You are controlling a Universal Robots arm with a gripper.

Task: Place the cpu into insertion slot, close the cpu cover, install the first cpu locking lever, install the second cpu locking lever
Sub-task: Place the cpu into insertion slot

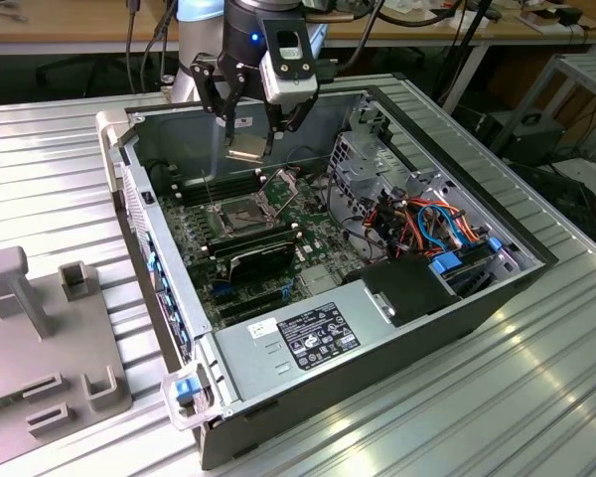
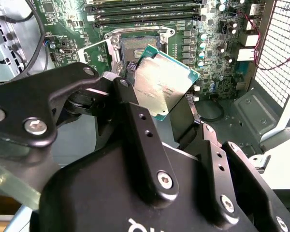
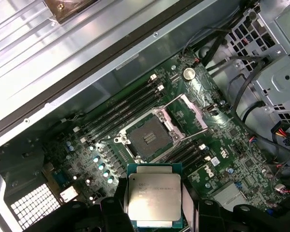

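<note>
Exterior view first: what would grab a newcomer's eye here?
The gripper holds the silvery cpu above an open computer case. Below it on the green board, the slot lies bare, its cover raised beside it.

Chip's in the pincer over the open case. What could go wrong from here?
The cpu, held by the pincer, hangs above the motherboard, apart from the insertion slot; a slip could drop it onto components. In the first wrist view its edges sit turned against the slot's; lowered so, it may not seat. The cpu cover stands open beside the slot and could be caught.
</note>
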